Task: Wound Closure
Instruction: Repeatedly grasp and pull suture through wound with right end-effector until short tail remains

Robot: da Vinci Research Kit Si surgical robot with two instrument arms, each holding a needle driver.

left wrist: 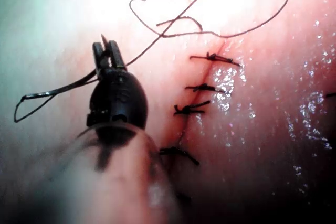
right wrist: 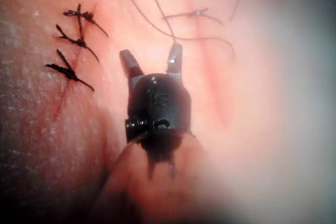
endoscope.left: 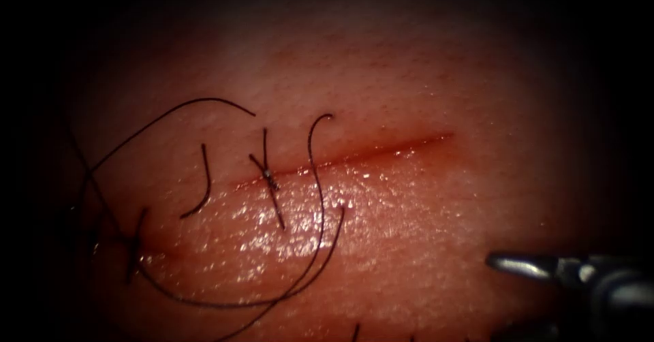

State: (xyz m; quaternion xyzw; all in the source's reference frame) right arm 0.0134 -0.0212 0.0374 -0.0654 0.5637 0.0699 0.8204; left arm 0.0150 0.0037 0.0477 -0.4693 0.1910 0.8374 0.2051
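The cut (endoscope.left: 381, 152) runs across the tissue (endoscope.left: 422, 69) from lower left to upper right. A knotted stitch (endoscope.left: 270, 175) with short tails crosses it, and another dark knot (endoscope.left: 133, 246) sits at its left end. Loose thread (endoscope.left: 225, 304) curls over the tissue on the left half. My right tool (endoscope.left: 507, 291) comes in at the lower right, right of the stitches, holding nothing. In the right wrist view its jaws (right wrist: 151, 53) stand open, and a strand (right wrist: 157, 19) runs close past one tip. My left tool (left wrist: 106, 48) is shut on the needle (left wrist: 168, 27) beside the stitched line.
Several tied stitches (left wrist: 203, 88) line the closed part of the cut, and they also appear as dark crosses (right wrist: 76, 40) near the right tool. A slack loop of thread (left wrist: 31, 103) trails from the left tool. Wet, shiny tissue (endoscope.left: 293, 219) lies below the cut.
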